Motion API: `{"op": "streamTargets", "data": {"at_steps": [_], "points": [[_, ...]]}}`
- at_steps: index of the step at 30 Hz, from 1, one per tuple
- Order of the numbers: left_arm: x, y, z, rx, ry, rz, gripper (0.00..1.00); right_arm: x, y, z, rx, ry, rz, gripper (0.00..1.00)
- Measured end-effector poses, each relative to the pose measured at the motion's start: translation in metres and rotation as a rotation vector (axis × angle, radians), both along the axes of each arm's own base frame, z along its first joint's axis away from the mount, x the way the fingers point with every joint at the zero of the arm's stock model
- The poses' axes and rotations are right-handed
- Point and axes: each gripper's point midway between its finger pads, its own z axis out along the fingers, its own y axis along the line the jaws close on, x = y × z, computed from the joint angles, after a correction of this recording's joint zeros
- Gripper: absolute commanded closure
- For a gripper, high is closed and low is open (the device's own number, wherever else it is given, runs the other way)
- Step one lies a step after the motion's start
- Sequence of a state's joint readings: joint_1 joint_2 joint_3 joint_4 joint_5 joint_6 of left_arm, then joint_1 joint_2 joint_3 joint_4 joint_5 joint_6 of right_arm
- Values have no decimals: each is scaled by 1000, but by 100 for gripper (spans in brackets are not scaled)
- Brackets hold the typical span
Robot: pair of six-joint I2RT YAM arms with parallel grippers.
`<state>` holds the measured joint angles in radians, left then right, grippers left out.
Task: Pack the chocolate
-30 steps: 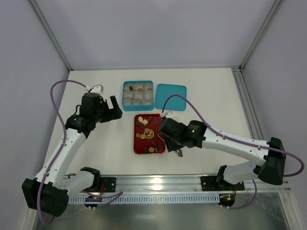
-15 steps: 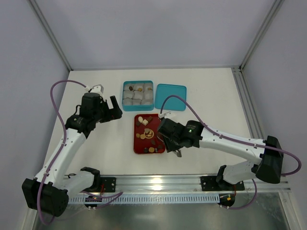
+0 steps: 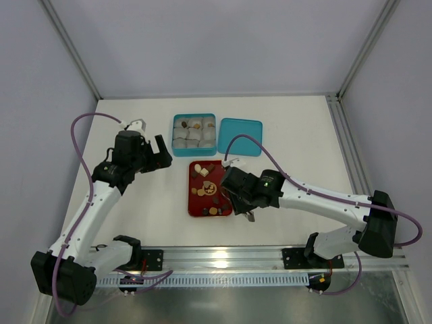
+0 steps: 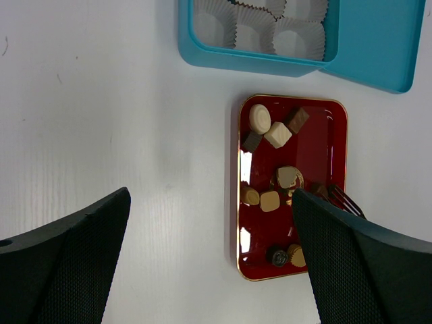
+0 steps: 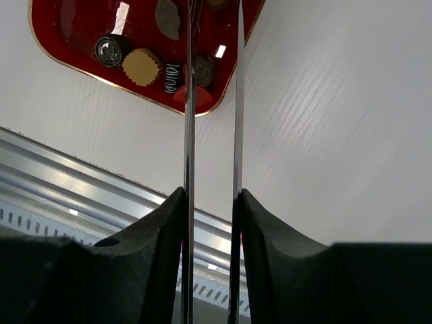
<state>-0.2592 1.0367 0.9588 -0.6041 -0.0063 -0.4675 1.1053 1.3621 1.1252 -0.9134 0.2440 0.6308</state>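
The chocolate (image 3: pixel 204 177), several small dark, tan and cream pieces, lies in a red tray (image 3: pixel 192 202), which also shows in the left wrist view (image 4: pixel 337 145). My right gripper (image 3: pixel 240 204) is shut on metal tongs (image 5: pixel 189 135) at the tray's near right corner. The tongs' blades stand apart, and a dark piece (image 5: pixel 202 67) shows between them near their tips. I cannot tell whether they touch it. My left gripper (image 3: pixel 162 152) is open and empty, left of the tray and above the table (image 4: pixel 210 196).
A blue box (image 3: pixel 174 135) of white paper cups, some holding sweets, stands behind the tray. Its blue lid (image 3: pixel 239 136) lies to the right of it. A metal rail (image 3: pixel 223 260) runs along the near edge.
My right arm has shifted slightly left, toward the tray, with the tongs. The left arm has not moved.
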Motion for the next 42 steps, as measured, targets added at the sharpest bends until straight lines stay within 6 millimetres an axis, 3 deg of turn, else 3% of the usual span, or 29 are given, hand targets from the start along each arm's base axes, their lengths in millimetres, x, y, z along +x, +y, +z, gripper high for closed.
{"op": "streamTargets", "data": {"at_steps": [18,28,42], "points": [[0,0,0,0,0,0,0,-2,1,-6,-14,20,13,61],[0,0,0,0,0,0,0,-1,1,-5,-19,14,24,69],[0,0,0,0,0,0,0,20,4,18,11,-45,3,69]]}}
